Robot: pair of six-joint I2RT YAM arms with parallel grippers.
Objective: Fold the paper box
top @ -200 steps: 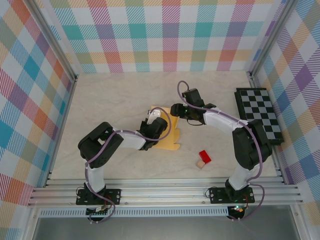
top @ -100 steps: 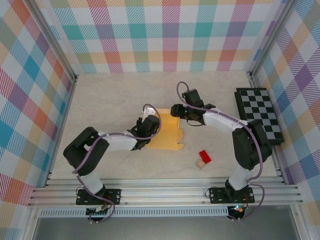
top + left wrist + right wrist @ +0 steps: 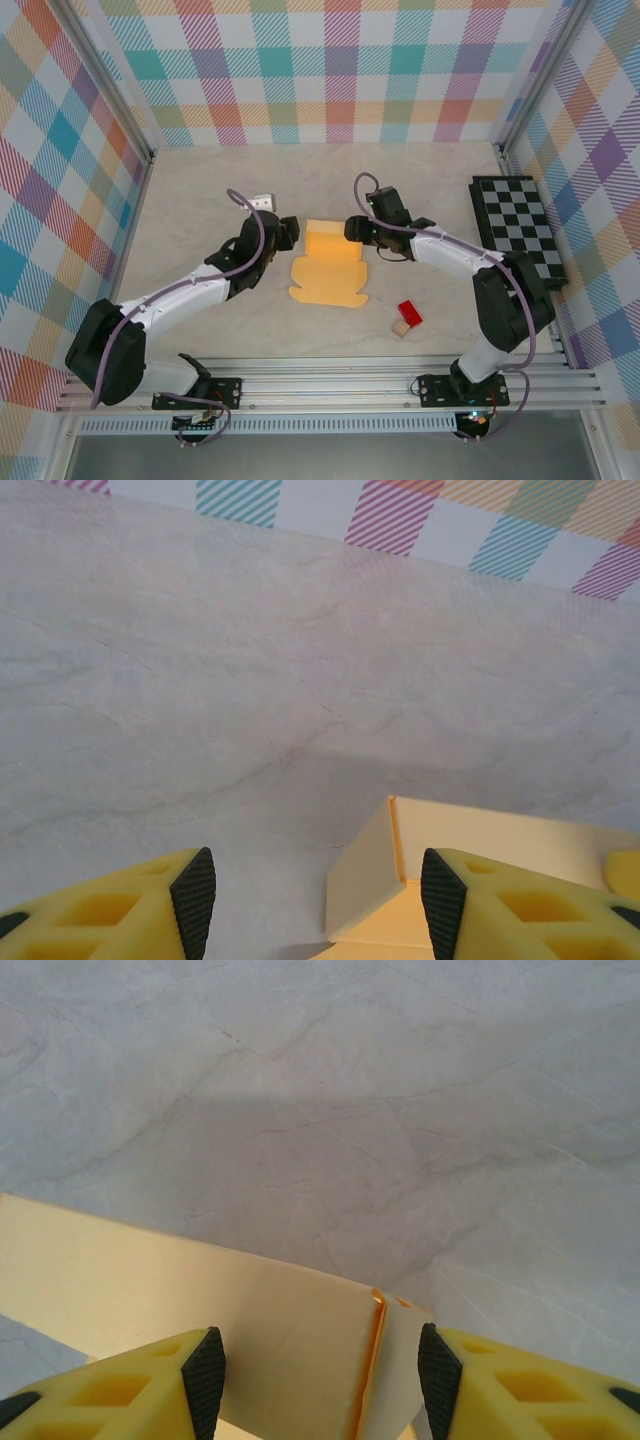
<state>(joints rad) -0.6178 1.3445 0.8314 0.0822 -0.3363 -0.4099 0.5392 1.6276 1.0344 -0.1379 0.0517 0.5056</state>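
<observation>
The paper box (image 3: 328, 272) is a pale orange-yellow die-cut sheet lying flat mid-table, its far panel (image 3: 325, 238) folded up. My left gripper (image 3: 291, 234) stands open just left of that raised panel; in the left wrist view the panel's corner and short side flap (image 3: 365, 875) rise between the black pads (image 3: 193, 900), nearer the right one. My right gripper (image 3: 352, 229) is at the panel's right end. In the right wrist view it stands open (image 3: 320, 1385) astride the upright panel (image 3: 250, 1330) and its folded side flap (image 3: 395, 1360).
A small red block (image 3: 410, 312) with a tan cube (image 3: 402, 327) lies right of the sheet's near edge. A black-and-white checkered board (image 3: 520, 235) leans at the right wall. Plaid walls enclose the pale marbled tabletop (image 3: 200, 190).
My left gripper has opened and drawn back left off the sheet, its arm stretching out. The sheet now shows whole with its far panel up. The right gripper has barely moved.
</observation>
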